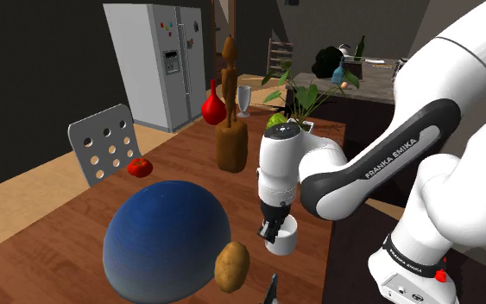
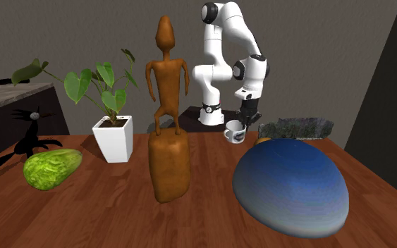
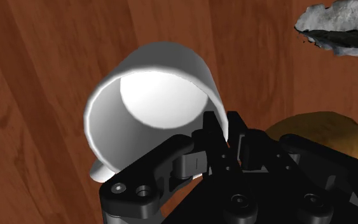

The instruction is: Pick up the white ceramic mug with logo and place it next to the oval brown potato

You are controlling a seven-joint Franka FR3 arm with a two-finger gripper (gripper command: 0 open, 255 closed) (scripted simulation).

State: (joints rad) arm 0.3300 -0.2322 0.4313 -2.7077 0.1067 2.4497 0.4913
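Wooden desk [image 1: 68, 242] carries everything. Largest item on it is a blue rounded mound [image 1: 167, 237], at the shoulder view's lower left. Beyond it stands a tall brown carved figure [image 2: 167, 141], upright. My end effector [image 1: 273, 226] points down over the desk, just right of the mound in the shoulder view. Fingers are nearly closed, pinching the wall of the white mug [image 3: 152, 95], one finger inside the rim and one outside. Mug sits upright in the grip, mouth toward the wrist camera. Cannot tell whether its base touches the desk. Brown potato [image 1: 232, 264] lies near the mug, beside the mound's edge.
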